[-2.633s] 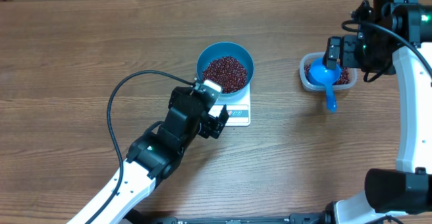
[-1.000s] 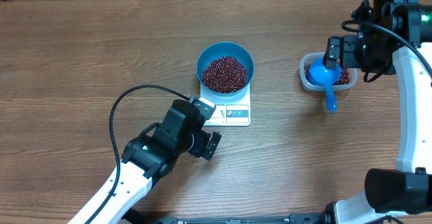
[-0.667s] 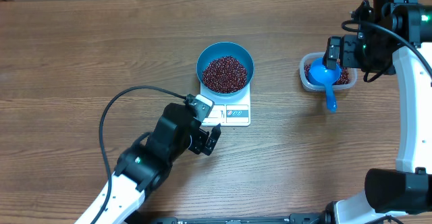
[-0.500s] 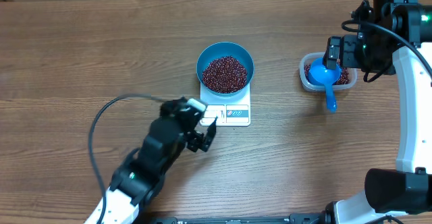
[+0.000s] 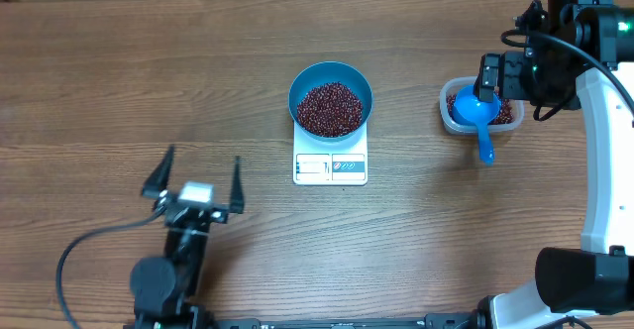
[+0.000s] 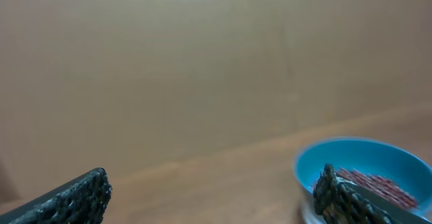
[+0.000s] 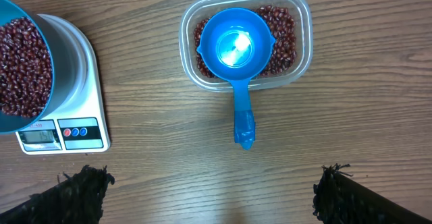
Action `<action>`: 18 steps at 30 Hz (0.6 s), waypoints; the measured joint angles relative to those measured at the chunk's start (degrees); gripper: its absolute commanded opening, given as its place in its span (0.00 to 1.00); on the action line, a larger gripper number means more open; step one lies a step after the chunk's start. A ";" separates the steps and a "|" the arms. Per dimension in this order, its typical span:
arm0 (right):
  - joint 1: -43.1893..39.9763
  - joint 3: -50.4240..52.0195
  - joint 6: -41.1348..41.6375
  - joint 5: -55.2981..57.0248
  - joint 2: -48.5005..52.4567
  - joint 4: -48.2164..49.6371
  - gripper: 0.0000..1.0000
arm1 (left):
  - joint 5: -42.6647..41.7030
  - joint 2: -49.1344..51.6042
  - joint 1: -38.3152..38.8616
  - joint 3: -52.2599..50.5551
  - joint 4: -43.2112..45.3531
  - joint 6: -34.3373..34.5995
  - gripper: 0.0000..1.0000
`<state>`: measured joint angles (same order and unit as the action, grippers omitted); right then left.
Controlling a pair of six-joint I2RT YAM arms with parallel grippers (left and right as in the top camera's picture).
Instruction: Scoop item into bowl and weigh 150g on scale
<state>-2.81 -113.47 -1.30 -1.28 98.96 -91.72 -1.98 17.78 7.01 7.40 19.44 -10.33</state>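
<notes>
Table point(image 5: 99, 71): bearing all items. Left gripper point(image 5: 202, 155): sitting well left of the scale point(image 5: 330, 167) on its display side, jaws spread wide and gripping nothing, likely keeping clear so nothing is disturbing the reading. Right gripper point(image 7: 210, 183): hovering right of the scale, jaws likewise wide and empty, likely waiting for a further scoop. Bowl point(image 5: 331, 70): resting on the scale's rear half. Tub point(image 5: 445, 116): lying right of the scale. Scoop point(image 5: 479, 121): resting in the tub, handle overhanging. Beans point(image 5: 330, 109): filling the bowl, the remainder staying in the tub. Change: the left arm is withdrawing from the scale's display-side left corner, while the right side is remaining unmoved.
</notes>
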 measured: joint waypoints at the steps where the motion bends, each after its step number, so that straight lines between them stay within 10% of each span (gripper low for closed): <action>1: 0.00 0.00 0.02 0.02 0.00 0.00 1.00 | -0.76 -2.58 -1.95 -0.87 -0.13 0.11 0.99; 18: 0.00 0.00 0.00 0.00 0.00 -0.02 1.00 | -0.85 -16.92 -12.37 -6.91 -16.74 13.14 1.00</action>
<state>-2.81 -113.47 -1.30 -1.28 98.96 -91.74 -2.83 0.86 -5.37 0.49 2.70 2.81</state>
